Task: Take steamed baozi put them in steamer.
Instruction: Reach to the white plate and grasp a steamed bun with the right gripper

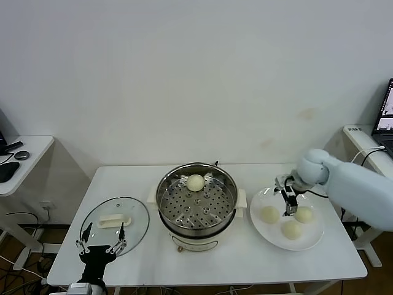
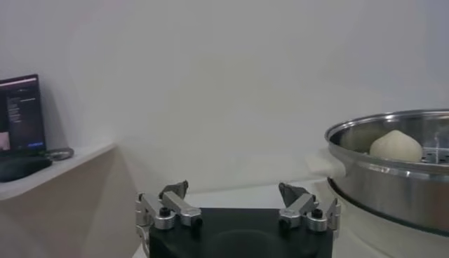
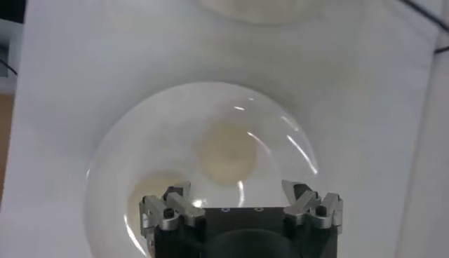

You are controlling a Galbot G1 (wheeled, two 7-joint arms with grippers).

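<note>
One bun [image 1: 195,182] is sitting in the steamer [image 1: 196,198] while the right end effector [image 1: 287,198], fingers spread, is hovering over three buns [image 1: 271,213] waiting on the plate [image 1: 265,230]; the left end effector [image 1: 101,241], also spread, is idling near the lid [image 1: 115,219].

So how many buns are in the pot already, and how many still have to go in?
One steamed baozi already sits on the perforated tray of the steamer. Three more are on the white plate. The right gripper hangs open above them, holding nothing. The left gripper waits open near the glass lid. So one done, three to go.
</note>
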